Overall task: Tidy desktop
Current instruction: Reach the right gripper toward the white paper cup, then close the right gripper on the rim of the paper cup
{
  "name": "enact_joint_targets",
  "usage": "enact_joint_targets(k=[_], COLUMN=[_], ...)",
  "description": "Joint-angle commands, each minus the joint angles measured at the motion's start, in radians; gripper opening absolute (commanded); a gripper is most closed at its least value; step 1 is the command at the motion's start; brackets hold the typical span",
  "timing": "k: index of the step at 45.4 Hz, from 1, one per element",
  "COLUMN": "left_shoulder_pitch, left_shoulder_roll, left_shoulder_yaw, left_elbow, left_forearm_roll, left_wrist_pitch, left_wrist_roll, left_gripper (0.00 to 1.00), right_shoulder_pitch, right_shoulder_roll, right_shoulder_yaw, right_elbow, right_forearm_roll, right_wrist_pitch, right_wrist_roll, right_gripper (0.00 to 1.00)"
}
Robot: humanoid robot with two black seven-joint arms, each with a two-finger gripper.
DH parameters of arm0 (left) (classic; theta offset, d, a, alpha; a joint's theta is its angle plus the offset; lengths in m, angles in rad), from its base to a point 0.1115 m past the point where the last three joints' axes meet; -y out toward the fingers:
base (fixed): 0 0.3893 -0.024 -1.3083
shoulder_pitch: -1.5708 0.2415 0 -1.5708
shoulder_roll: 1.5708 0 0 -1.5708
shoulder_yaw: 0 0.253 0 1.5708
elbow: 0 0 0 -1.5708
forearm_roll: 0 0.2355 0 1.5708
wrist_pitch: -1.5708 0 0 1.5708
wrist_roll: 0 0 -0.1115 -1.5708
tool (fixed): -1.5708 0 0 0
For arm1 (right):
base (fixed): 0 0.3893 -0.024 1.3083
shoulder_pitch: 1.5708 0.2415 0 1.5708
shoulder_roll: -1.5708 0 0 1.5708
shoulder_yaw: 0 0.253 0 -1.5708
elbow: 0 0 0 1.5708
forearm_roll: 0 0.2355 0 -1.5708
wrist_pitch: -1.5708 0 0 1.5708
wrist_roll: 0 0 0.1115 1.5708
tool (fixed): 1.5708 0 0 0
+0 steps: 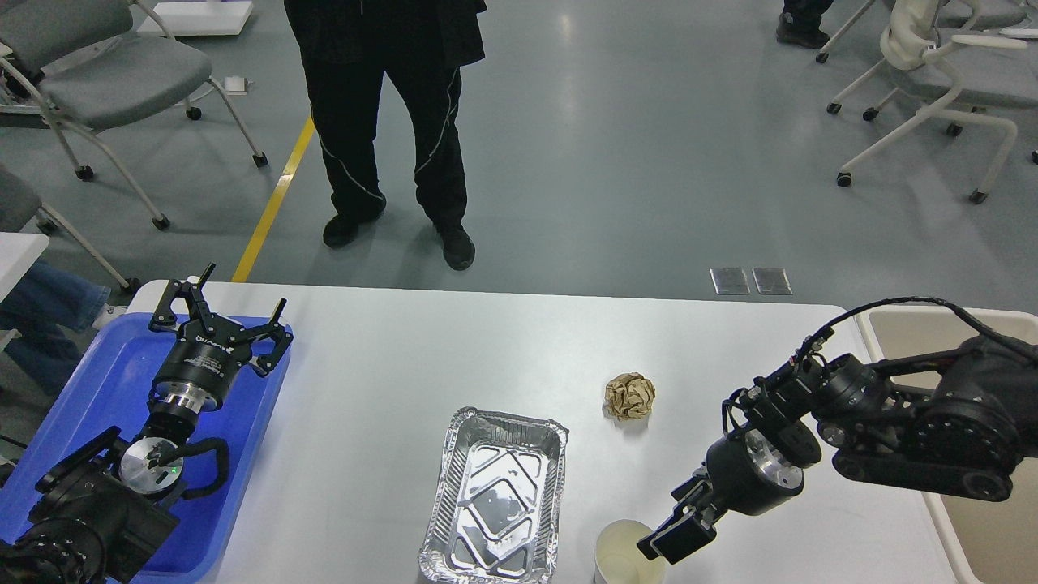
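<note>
The white desktop (405, 357) holds an empty foil tray (496, 495), a crumpled brown paper ball (630, 396) and a paper cup (626, 556) at the front edge, partly cut off. My right gripper (671, 539) points down-left, its tip at the cup's right rim. Its fingers look dark, and I cannot tell whether they grip the rim. My left gripper (227, 312) is open and empty, held above the far right corner of the blue tray (97, 381).
A beige tub (900, 324) stands off the table's right end, partly hidden by my right arm. A person in black (389, 122) stands just beyond the far edge. Wheeled chairs stand at far left (105, 73) and far right (949, 73).
</note>
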Motion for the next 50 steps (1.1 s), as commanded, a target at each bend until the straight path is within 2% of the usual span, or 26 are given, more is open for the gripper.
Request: enact_joint_targets(k=[1,21,25,29,32,35,37,39,45,50], left_shoulder_pitch=[0.0,0.0,0.0,0.0,0.0,0.0,0.0,0.0,0.0,0.0], left_shoulder_roll=[0.0,0.0,0.0,0.0,0.0,0.0,0.0,0.0,0.0,0.0], left_shoulder_yaw=[0.0,0.0,0.0,0.0,0.0,0.0,0.0,0.0,0.0,0.0], left_elbow=[0.001,0.001,0.001,0.0,0.0,0.0,0.001,0.0,0.001,0.0], left_forearm_roll=[0.0,0.0,0.0,0.0,0.0,0.0,0.0,0.0,0.0,0.0], left_wrist_pitch=[0.0,0.0,0.0,0.0,0.0,0.0,0.0,0.0,0.0,0.0], left_wrist_roll=[0.0,0.0,0.0,0.0,0.0,0.0,0.0,0.0,0.0,0.0], left_gripper=[1.0,1.0,1.0,1.0,1.0,1.0,1.0,1.0,1.0,1.0], right_shoulder_pitch=[-0.064,-0.206,-0.214,-0.214,-0.209,-0.202,-0.197,-0.194,-0.191,-0.191], right_shoulder_roll=[0.019,0.053,0.05,0.049,0.047,0.045,0.045,0.045,0.045,0.044], right_shoulder_yaw=[0.026,0.031,0.016,0.003,-0.009,-0.018,-0.02,-0.021,-0.02,-0.02], right_elbow=[-0.06,-0.155,-0.157,-0.158,-0.163,-0.166,-0.172,-0.181,-0.191,-0.191], right_forearm_roll=[0.003,0.0,-0.016,-0.028,-0.052,-0.08,-0.095,-0.103,-0.103,-0.103], right_wrist_pitch=[-0.026,-0.098,-0.128,-0.193,-0.254,-0.299,-0.308,-0.306,-0.306,-0.306], right_wrist_roll=[-0.001,0.001,0.002,0.008,0.013,0.015,0.015,0.016,0.022,0.053], right_gripper=[1.0,1.0,0.96,0.89,0.81,0.61,0.38,0.02,0.0,0.0])
